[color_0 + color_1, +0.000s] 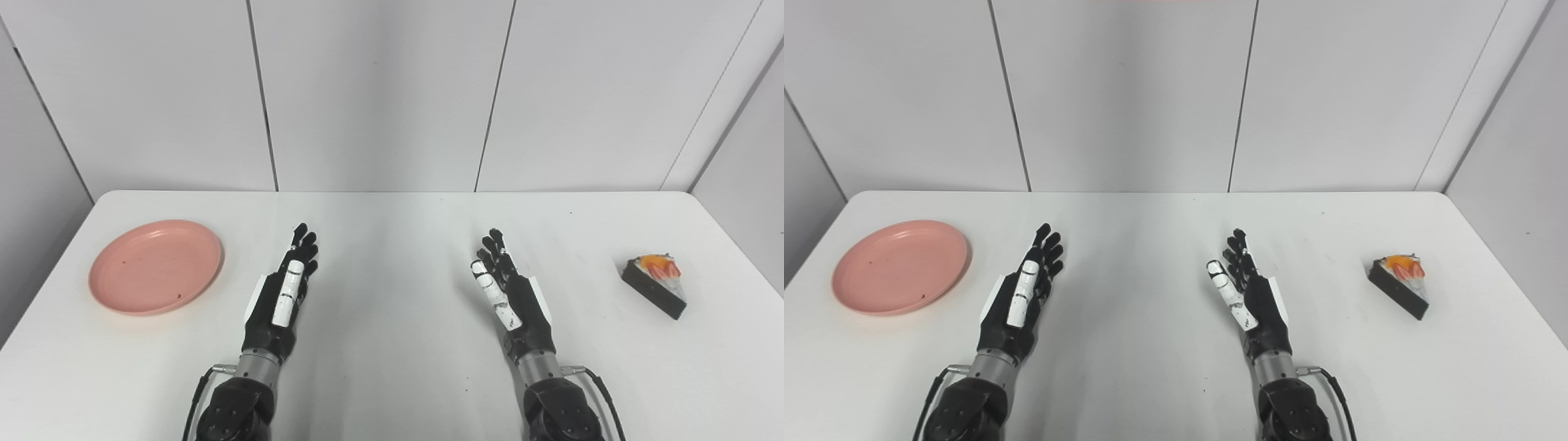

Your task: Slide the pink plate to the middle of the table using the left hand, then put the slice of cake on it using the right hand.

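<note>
1. Pink round plate (156, 266) lies on the white table (392, 367), walled by white panels (380, 92).
2. Left hand (283, 294) released, right of it, apart.
3. Right hand (508, 294) released; dark fruit-topped cake slice (655, 285) well right.

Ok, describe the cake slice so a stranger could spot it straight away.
Start at the white table and go to its right side, beyond the right hand. The cake slice lies there alone: a dark wedge topped with red and orange fruit.
</note>
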You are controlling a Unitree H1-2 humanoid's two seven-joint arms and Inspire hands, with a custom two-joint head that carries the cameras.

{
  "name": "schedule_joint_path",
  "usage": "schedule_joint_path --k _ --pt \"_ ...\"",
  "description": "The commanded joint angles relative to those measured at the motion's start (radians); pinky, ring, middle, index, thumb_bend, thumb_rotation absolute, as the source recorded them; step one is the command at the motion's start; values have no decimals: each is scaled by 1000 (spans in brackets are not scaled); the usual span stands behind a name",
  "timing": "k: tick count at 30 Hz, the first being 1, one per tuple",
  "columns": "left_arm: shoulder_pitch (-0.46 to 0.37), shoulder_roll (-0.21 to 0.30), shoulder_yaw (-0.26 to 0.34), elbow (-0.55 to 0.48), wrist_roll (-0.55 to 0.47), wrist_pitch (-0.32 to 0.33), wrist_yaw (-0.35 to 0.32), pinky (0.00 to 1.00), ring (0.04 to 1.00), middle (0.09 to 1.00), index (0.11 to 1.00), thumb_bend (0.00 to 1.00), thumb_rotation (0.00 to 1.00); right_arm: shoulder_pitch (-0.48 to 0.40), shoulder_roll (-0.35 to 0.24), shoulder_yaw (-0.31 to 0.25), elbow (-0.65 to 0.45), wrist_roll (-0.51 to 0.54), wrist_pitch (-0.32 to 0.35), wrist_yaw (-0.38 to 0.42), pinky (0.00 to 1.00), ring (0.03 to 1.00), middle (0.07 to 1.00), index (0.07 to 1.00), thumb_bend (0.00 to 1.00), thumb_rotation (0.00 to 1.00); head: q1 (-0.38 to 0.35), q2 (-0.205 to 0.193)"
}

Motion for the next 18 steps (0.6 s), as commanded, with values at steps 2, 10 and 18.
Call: schedule_joint_path --k 2,10,18 --pt "46 10 1 25 3 1 -4 1000 1000 1000 1000 575 956 2 5 2 -2 3 -7 3 991 956 976 1000 594 752 1 0" --pt "43 9 3 35 -3 -11 -5 1000 1000 1000 1000 575 958 -1 10 -2 1 6 -7 -2 984 952 969 1000 579 740 0 1" --pt "42 13 -4 31 3 0 -8 1000 1000 1000 1000 593 972 -2 8 -2 4 8 -12 2 986 951 968 1000 592 737 0 3"
